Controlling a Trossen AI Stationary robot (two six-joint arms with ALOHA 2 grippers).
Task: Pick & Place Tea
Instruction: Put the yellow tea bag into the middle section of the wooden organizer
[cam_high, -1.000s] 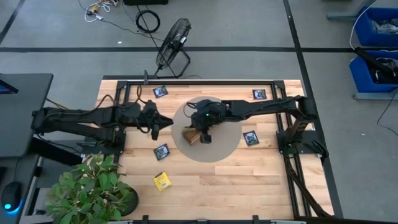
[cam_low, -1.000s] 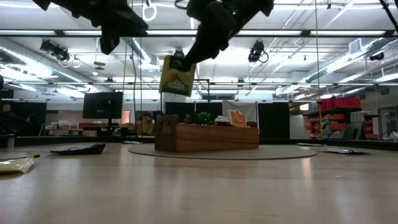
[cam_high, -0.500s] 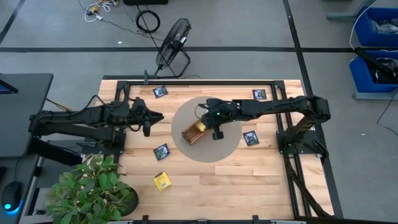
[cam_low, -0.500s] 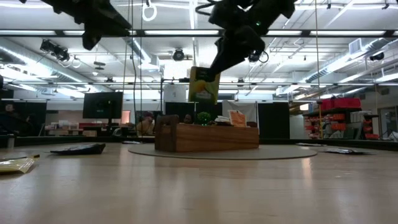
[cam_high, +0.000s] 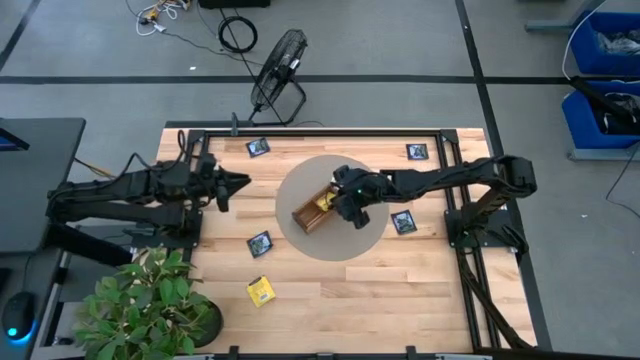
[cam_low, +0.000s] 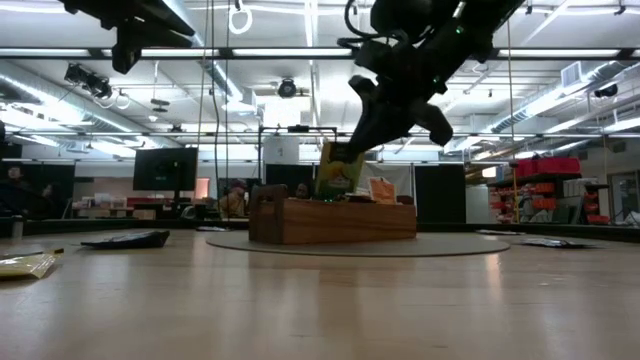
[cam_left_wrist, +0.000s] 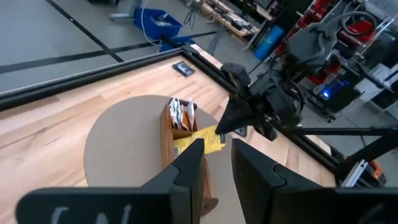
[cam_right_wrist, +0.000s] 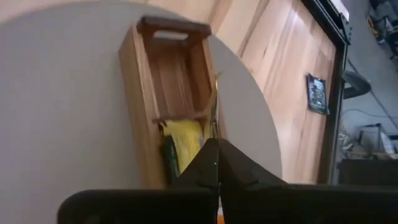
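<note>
Left gripper (cam_high: 236, 181) hovers near bench's left edge, fingers slightly parted, empty. Right gripper (cam_high: 338, 203), clamped on a yellow tea packet (cam_low: 339, 172), lowers it into wooden tray (cam_high: 308, 217) at bench centre; packet's lower edge hidden behind tray wall.

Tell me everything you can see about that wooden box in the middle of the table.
The wooden tray is a long brown box of plain wood, split by dividers into compartments. It lies at an angle on a round grey mat. One end compartment looks empty, the next holds yellow tea packets, and the far end holds orange-and-white ones. The right gripper holds a yellow packet on edge, lowering it into the tray.
</note>
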